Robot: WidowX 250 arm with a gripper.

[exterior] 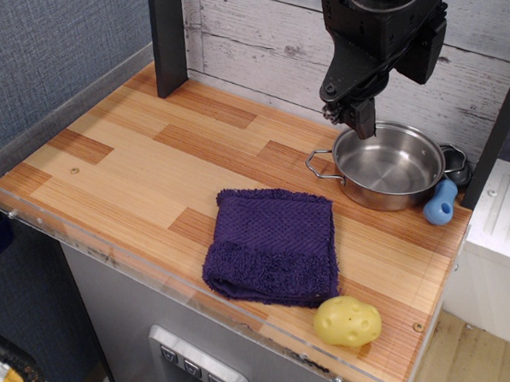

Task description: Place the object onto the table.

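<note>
In the one view, the black robot gripper hangs at upper right of the frame over the far rim of the small shiny round stainless-steel pot; whether its fingers are parted or pinching that rim I cannot tell, and a weak rim grip could let the pot tip or slide into the blue-handled grey scoop just beside it. The pot looks shallow, empty and upright with thin wire loop handles, resting at the right rear of the light and dark brown plank wooden table, apart from the purple towel and yellow potato-shaped toy.

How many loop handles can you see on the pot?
2 on the pot: one on its left side, one on its right, partly hidden near the blue scoop handle.
</note>
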